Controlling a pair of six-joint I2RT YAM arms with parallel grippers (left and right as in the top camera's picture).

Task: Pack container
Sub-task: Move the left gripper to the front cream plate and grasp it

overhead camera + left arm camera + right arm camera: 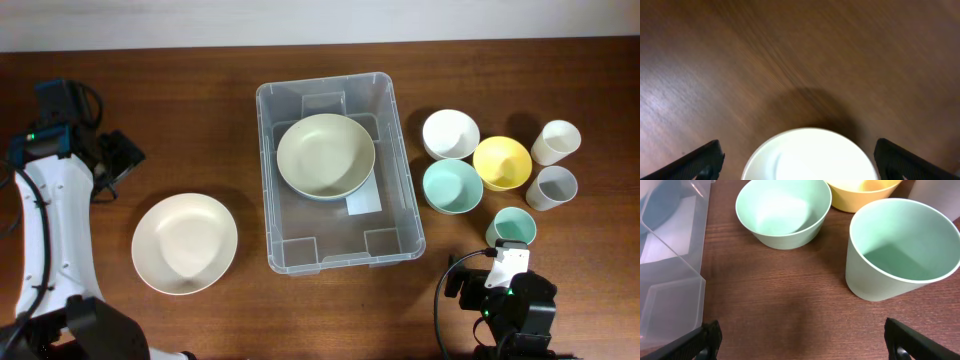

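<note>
Overhead, the clear container (pixel 409 180) was seen at the centre of the frame on a wooden table (pixel 200 80). A large pale bowl (pixel 326 155) was set inside it toward its upper end, and a white label (pixel 364 203) was visible on its base at the bowl's lower right edge. A cream plate (pixel 185 243) was pictured at lower left, apart from the container. To the right of the container, a white bowl (pixel 450 134), a yellow bowl (pixel 501 162) and a mint bowl (pixel 452 185) were grouped closely. A cream cup (pixel 556 142), a grey cup (pixel 552 187) and a mint cup (pixel 512 228) were placed near them. The left gripper (pixel 799 157) was shown with its fingers (pixel 700 160) spread wide and nothing clamped, the plate's rim being seen low between them in the wrist view. The right gripper (pixel 802 335) was likewise held wide apart over bare wood, with the mint cup and mint bowl ahead of it and a corner of the container at the left of its frame.
</note>
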